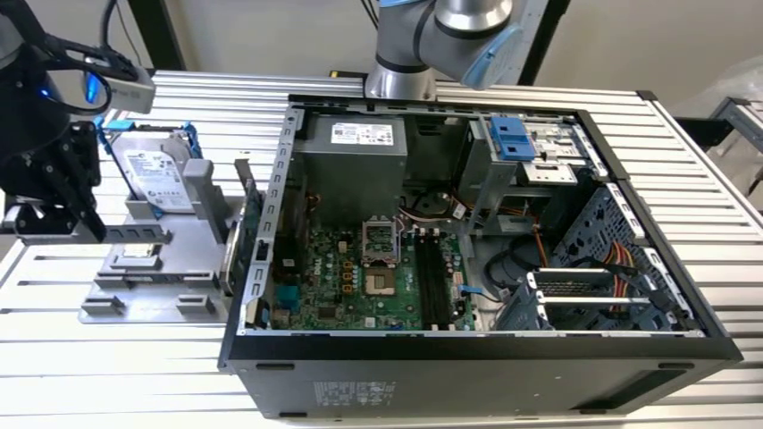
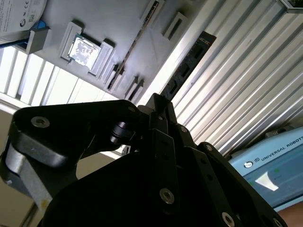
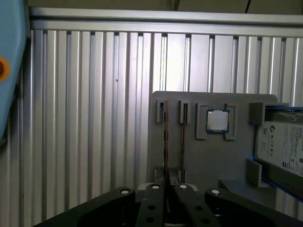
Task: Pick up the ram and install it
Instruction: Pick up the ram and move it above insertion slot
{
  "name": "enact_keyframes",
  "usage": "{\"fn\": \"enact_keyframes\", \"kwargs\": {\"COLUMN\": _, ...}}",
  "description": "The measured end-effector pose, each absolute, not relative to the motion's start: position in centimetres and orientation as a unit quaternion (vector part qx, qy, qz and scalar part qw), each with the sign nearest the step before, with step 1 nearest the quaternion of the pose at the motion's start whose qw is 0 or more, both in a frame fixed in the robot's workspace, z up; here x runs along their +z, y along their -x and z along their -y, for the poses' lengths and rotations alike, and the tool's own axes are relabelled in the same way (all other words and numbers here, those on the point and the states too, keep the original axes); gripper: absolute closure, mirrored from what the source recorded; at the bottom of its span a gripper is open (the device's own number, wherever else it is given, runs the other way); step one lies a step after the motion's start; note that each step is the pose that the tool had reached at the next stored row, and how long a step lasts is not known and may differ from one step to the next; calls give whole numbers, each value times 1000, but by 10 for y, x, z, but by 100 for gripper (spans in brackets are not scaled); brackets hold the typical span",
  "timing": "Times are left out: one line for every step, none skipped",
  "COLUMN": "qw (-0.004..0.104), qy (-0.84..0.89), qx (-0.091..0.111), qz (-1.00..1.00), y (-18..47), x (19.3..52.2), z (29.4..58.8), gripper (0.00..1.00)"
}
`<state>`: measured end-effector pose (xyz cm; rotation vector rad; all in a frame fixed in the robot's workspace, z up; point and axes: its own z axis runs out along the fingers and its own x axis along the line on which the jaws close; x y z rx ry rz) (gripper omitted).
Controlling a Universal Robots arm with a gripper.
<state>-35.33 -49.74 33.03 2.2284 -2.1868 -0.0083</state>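
Note:
The ram [image 2: 189, 66] is a long dark stick with black chips, held on edge in my gripper above the outer side of the grey holder plate [image 2: 118, 19]. In the first wrist view it shows edge-on as a thin line [image 3: 164, 137] between my fingertips, with a second thin strip [image 3: 183, 137] in a slot of the plate below. My gripper [image 3: 168, 188] is closed on the ram, holding it above the plate. In the exterior view the gripper [image 1: 60, 214] is at the far left, beside the plate [image 1: 143, 286]. The black memory slots [image 1: 430, 277] lie on the motherboard inside the open case.
A square silver processor chip [image 3: 218, 120] sits in a pocket mid-plate, and a silver hard drive in a blue frame [image 1: 155, 174] stands at the plate's far end. The open computer case [image 1: 477, 357] takes up the exterior view's right. A blue pendant [image 2: 274, 161] lies on the slatted table.

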Motion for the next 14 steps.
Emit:
{"fn": "enact_keyframes", "kwargs": {"qw": 10, "qy": -714, "qx": -3, "qz": 700, "y": 353, "x": 331, "z": 497, "gripper": 100}}
{"fn": "enact_keyframes", "kwargs": {"qw": 10, "qy": -714, "qx": -3, "qz": 700, "y": 353, "x": 331, "z": 497, "gripper": 100}}
{"fn": "enact_keyframes", "kwargs": {"qw": 10, "qy": -714, "qx": -3, "qz": 700, "y": 353, "x": 331, "z": 497, "gripper": 100}}
{"fn": "enact_keyframes", "kwargs": {"qw": 10, "qy": -714, "qx": -3, "qz": 700, "y": 353, "x": 331, "z": 497, "gripper": 100}}
{"fn": "enact_keyframes", "kwargs": {"qw": 10, "qy": -714, "qx": -3, "qz": 700, "y": 353, "x": 331, "z": 497, "gripper": 100}}
{"fn": "enact_keyframes", "kwargs": {"qw": 10, "qy": -714, "qx": -3, "qz": 700, "y": 353, "x": 332, "z": 497, "gripper": 100}}
{"fn": "enact_keyframes", "kwargs": {"qw": 10, "qy": -714, "qx": -3, "qz": 700, "y": 353, "x": 332, "z": 497, "gripper": 100}}
{"fn": "enact_keyframes", "kwargs": {"qw": 10, "qy": -714, "qx": -3, "qz": 700, "y": 353, "x": 332, "z": 497, "gripper": 100}}
{"fn": "enact_keyframes", "kwargs": {"qw": 10, "qy": -714, "qx": -3, "qz": 700, "y": 353, "x": 332, "z": 497, "gripper": 100}}
{"fn": "enact_keyframes", "kwargs": {"qw": 10, "qy": -714, "qx": -3, "qz": 700, "y": 353, "x": 332, "z": 497, "gripper": 100}}
{"fn": "enact_keyframes", "kwargs": {"qw": 10, "qy": -714, "qx": -3, "qz": 700, "y": 353, "x": 333, "z": 497, "gripper": 100}}
{"fn": "enact_keyframes", "kwargs": {"qw": 10, "qy": -714, "qx": -3, "qz": 700, "y": 353, "x": 333, "z": 497, "gripper": 100}}
{"fn": "enact_keyframes", "kwargs": {"qw": 10, "qy": -714, "qx": -3, "qz": 700, "y": 353, "x": 333, "z": 497, "gripper": 100}}
{"fn": "enact_keyframes", "kwargs": {"qw": 10, "qy": -714, "qx": -3, "qz": 700, "y": 353, "x": 333, "z": 497, "gripper": 100}}
